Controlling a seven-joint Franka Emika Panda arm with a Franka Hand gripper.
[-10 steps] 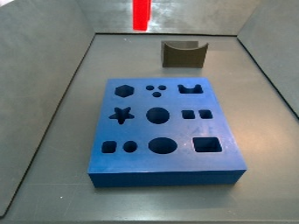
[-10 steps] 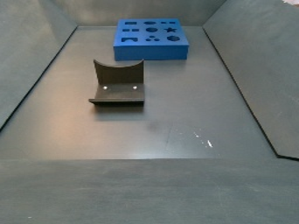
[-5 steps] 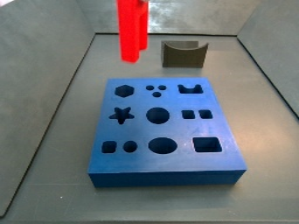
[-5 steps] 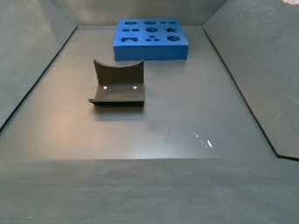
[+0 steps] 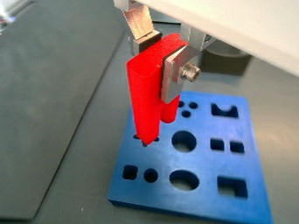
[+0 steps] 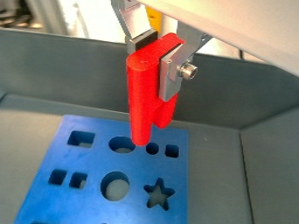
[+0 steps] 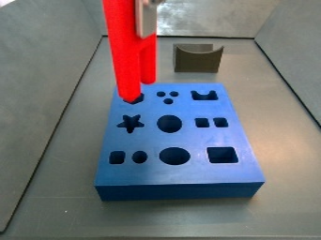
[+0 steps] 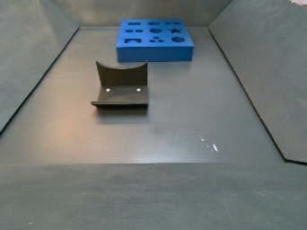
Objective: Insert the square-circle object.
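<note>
The bright red square-circle object (image 7: 128, 52) is held upright in the gripper (image 5: 163, 70), its lower end poised over the blue board's (image 7: 175, 178) far-left holes.

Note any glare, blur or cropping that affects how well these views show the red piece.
In both wrist views the tool and red piece are sharp; one side view crops the piece at the frame's top; the other omits it, with small floor glints.

A bright red square-circle object (image 5: 149, 92) hangs clamped in the silver-fingered gripper (image 5: 158, 54) above a plain blue board (image 7: 175, 131), whose shape-holes show darker blue. Beyond the board, the dark grey fixture (image 7: 197, 57) stands on a dull grey floor (image 8: 156, 144) with grey walls.
</note>
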